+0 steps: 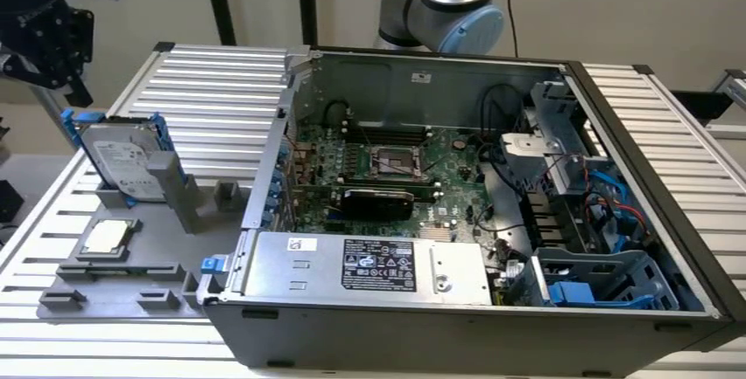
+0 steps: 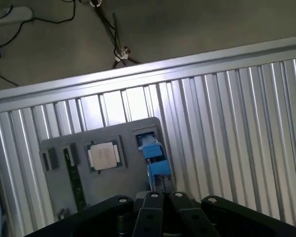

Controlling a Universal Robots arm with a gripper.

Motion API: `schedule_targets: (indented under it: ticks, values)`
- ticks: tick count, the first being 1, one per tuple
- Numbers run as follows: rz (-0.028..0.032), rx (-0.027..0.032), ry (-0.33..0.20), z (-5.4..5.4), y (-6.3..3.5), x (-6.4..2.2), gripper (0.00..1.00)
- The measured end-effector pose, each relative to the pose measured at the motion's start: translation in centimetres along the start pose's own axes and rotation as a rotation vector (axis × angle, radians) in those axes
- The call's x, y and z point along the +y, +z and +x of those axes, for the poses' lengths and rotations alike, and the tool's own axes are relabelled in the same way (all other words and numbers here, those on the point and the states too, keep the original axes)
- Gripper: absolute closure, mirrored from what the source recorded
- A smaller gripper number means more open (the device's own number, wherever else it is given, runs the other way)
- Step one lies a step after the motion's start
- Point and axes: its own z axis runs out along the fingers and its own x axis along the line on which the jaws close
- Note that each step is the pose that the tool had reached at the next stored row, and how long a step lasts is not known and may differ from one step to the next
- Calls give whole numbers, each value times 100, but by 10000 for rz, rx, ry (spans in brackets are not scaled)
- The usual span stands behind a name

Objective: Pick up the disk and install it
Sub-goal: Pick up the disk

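While my gripper (image 2: pixel 160 184) hangs in the air over the exterior view's left part of the ribbed aluminium table (image 1: pixel 222 73), its 2 fingers (image 2: pixel 155 183) are pressed together with nothing between them, so I am grasping nothing. The disk (image 1: pixel 122 156) is not in my hold. It stands upright on its edge in a slot of the grey holder (image 1: pixel 152 265), its silver printed face turned toward the exterior camera and its blue carrier (image 2: pixel 152 150) framing both long sides. In the exterior view my gripper is above the disk and a little toward that view's left, clear of it and not touching. Through the wrist camera I look down on the carrier's blue edge, which shows just past my fingertips. 1 small square silver processor chip (image 1: pixel 105 237) lies flat in its own recess of the same holder, near the disk and closer to the exterior camera. The holder rests on the table just beside the open computer case (image 1: pixel 466 331), which lies toward the exterior view's right. Inside the case I see the green motherboard (image 1: pixel 449 165), the silver power supply (image 1: pixel 373 265) along the near wall, and a grey drive cage (image 1: pixel 606 279) with blue parts in the near corner at the exterior view's right. The silver and blue joint of another arm (image 1: pixel 449 3) rises behind the case's far wall.
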Motion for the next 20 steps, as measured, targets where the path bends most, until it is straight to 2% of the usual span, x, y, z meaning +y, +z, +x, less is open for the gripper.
schedule_targets:
  ticks: [11,12,20]
  values:
    - [-58,38,-1929,0,9,0,100]
    - [-62,40,-2035,-1,10,-2,0]
    - [-126,50,-2331,-12,64,-72,0]
